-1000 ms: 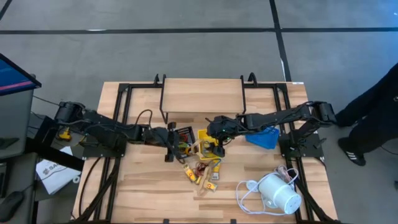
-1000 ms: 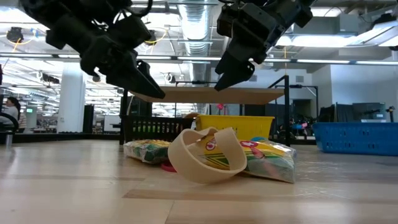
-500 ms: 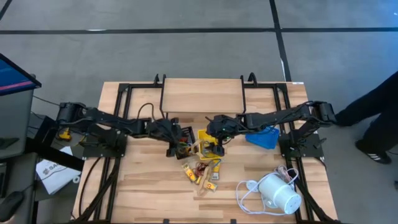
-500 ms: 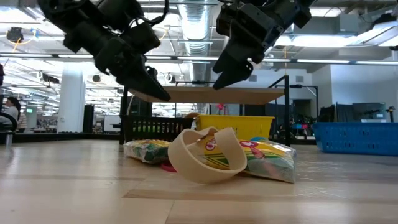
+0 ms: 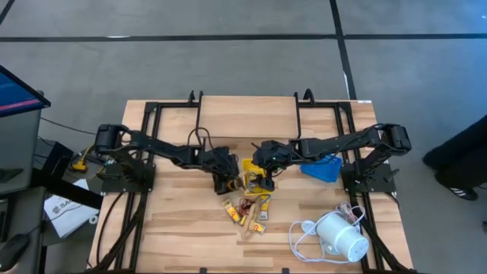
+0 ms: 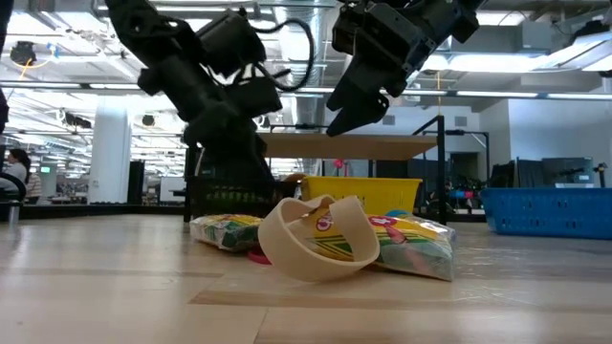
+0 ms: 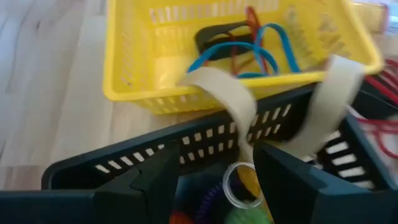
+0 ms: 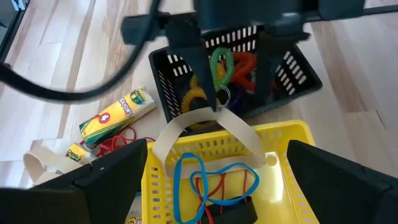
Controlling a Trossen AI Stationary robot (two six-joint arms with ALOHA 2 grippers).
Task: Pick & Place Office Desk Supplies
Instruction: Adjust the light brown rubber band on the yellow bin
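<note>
Spanning a grey floor (image 5: 228, 53): wooden table (image 5: 183, 228).

Pale, smooth wooden table (image 5: 167, 228); glossy perforated plastic yellow tray (image 8: 267, 149) and black tray (image 8: 298, 74); matt tan band (image 7: 230, 99).

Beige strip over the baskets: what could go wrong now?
The beige strip lies across the yellow tray's rim and seems caught on the open left tool above the black tray. If that tool lifts, it might drag or tip the yellow tray. The open right tool hovers close, so they could bump.
</note>
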